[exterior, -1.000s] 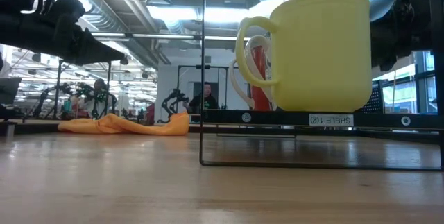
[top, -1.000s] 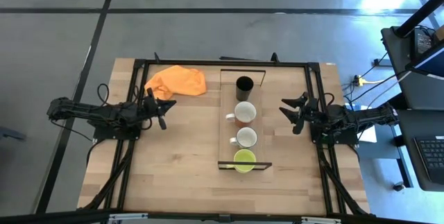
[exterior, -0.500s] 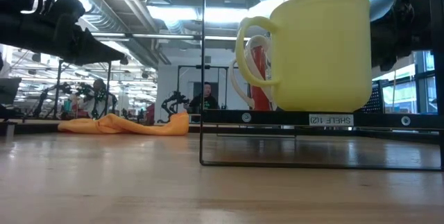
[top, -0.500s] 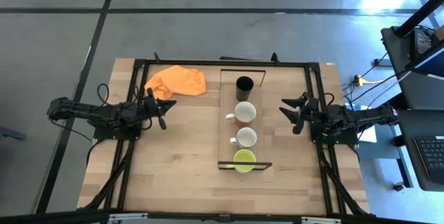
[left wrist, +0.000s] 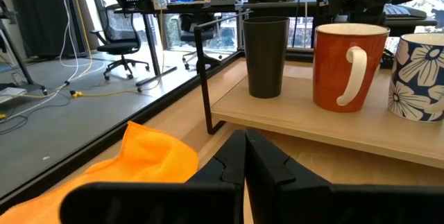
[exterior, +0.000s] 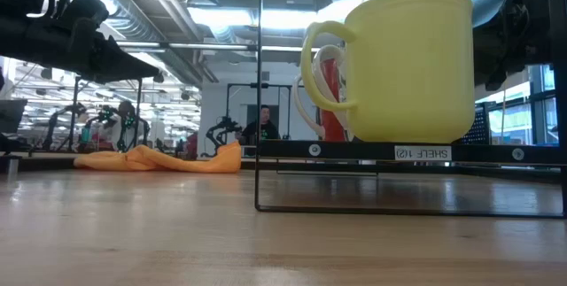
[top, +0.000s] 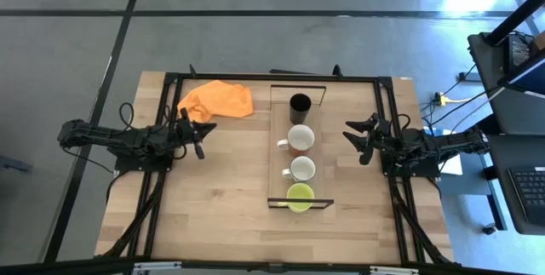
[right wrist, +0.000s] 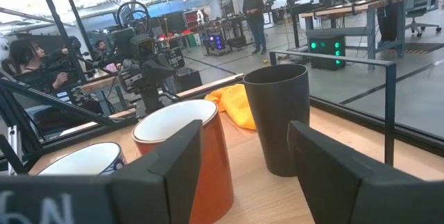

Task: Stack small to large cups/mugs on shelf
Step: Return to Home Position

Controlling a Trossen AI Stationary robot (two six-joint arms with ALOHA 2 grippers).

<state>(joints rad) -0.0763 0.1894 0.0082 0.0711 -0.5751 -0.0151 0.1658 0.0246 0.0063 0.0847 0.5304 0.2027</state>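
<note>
Mugs and a cup stand in one row along the long narrow light-wood shelf (top: 279, 173), which runs down the middle of the pale wooden worktop (top: 213, 198). The tall black cup (top: 300, 104) is at the shelf's far end. Next come the white mug with a reddish-brown outside (top: 300, 139) and the blue-flowered white mug (top: 303, 169), with the yellow-green mug (top: 300, 197) at the near end. A crumpled orange cloth (top: 218, 100) lies near the far-left corner.

Placing looks done, and the step in hand is parking the arms. The left gripper (top: 203, 132) sits by the left edge with its jaws pressed together. The right gripper (top: 353, 141) sits by the right edge with its jaws wide and empty. The next move probably calls only for settling at rest, clear of the shelf.
</note>
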